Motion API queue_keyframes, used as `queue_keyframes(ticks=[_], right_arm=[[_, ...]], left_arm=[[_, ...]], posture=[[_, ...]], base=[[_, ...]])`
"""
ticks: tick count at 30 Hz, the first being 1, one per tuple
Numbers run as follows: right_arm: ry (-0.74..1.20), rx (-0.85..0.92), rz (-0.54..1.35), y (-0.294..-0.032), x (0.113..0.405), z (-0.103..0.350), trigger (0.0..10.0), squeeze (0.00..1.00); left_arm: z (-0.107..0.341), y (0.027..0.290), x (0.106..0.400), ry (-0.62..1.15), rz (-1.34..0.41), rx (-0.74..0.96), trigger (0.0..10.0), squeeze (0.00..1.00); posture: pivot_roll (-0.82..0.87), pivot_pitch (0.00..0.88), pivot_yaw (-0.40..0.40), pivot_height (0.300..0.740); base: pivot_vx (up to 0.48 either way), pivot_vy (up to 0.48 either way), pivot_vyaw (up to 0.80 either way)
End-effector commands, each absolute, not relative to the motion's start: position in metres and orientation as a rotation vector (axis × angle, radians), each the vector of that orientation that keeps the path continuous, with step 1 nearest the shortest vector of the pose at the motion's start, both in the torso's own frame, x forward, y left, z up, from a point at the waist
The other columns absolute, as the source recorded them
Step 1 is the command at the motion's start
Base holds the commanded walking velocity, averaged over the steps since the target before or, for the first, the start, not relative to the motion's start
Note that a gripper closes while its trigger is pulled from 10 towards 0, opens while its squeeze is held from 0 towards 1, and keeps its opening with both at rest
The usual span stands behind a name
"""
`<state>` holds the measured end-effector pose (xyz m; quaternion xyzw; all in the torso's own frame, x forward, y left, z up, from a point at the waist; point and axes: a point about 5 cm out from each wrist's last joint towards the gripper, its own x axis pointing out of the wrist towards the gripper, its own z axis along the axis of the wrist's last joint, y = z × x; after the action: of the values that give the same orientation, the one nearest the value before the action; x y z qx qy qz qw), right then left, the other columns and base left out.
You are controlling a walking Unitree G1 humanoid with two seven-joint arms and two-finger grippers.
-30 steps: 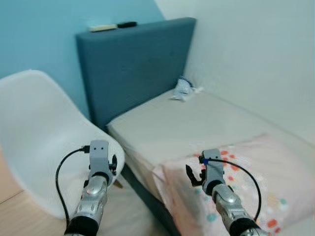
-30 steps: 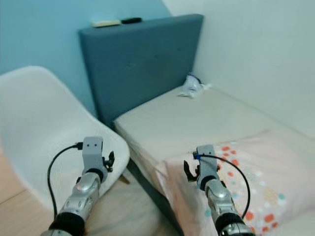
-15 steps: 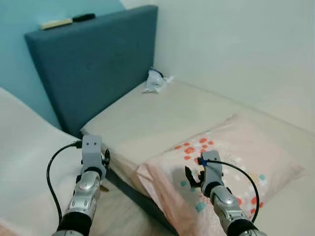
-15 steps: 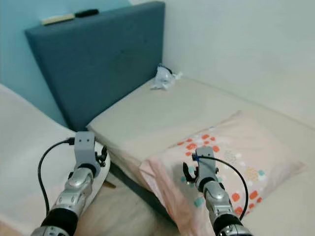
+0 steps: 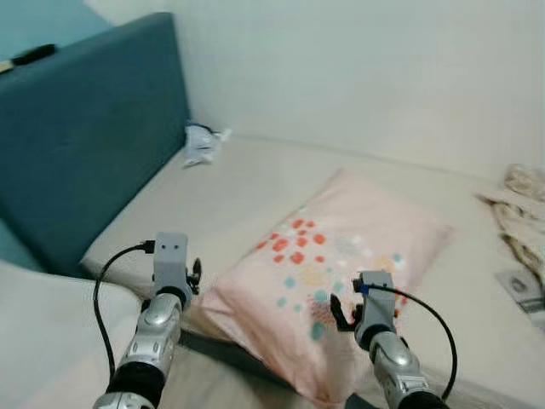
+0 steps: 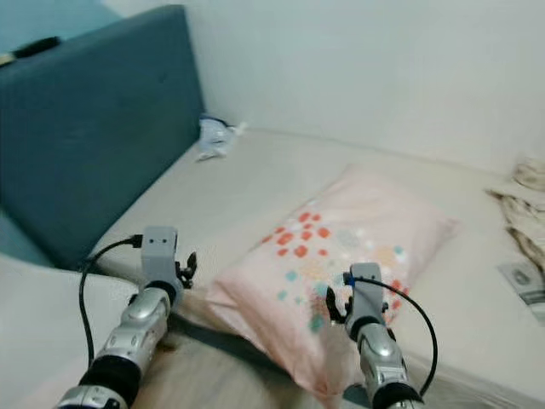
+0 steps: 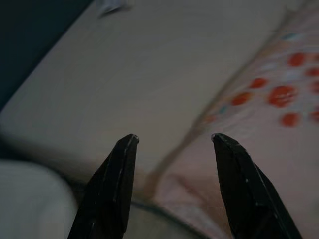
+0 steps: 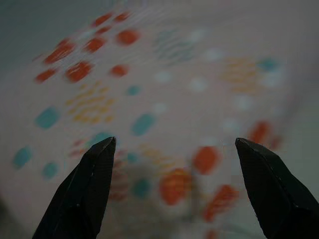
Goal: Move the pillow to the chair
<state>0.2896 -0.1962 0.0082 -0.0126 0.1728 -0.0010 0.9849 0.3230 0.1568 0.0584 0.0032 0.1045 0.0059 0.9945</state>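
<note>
beige bed [image 5: 255, 192] holds the dotted pillow [image 5: 341, 256]; left gripper [image 7: 174, 142] and right gripper [image 8: 174, 144] both spread, nothing held

A pink pillow [image 5: 328, 285] with red and teal spots is lying on the beige bed [image 5: 255, 183], its near corner reaching the bed's edge. The left gripper [image 5: 194, 278] is hovering just beside that corner, while the right gripper [image 5: 339, 313] is hanging over the pillow's near end. A crumpled white plastic bag is sitting by the dark blue headboard [image 5: 77, 128].
</note>
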Motion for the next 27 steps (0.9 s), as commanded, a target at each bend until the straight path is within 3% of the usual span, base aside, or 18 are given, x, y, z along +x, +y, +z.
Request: queue_keyframes(ticks=[1,8,21,27], right_arm=[[0.338,-0.012,-0.016,-0.196,0.289,0.008,10.0,0.0],[0.354,-0.012,-0.01,-0.197,0.285,0.004,10.0,0.0],[0.299,-0.007,0.025,-0.193,0.301,0.02,10.0,0.0],[0.304,0.021,0.056,-0.186,0.303,0.02,10.0,0.0]], left_arm=[[0.057,0.158,0.323,0.22,0.008,0.017,10.0,0.0],[0.06,0.153,0.327,0.209,0.002,-0.017,10.0,0.0],[0.06,0.17,0.325,0.205,0.05,-0.022,10.0,0.0],[0.059,0.172,0.325,0.206,0.095,-0.055,10.0,0.0]], posture=[[-0.06,0.064,0.025,0.74],[-0.05,0.067,0.002,0.74],[-0.04,0.015,-0.008,0.74],[-0.05,0.037,-0.016,0.74]], base=[[0.0,0.0,-0.8],[0.0,0.0,-0.8],[0.0,0.0,-0.8],[0.0,0.0,0.0]])
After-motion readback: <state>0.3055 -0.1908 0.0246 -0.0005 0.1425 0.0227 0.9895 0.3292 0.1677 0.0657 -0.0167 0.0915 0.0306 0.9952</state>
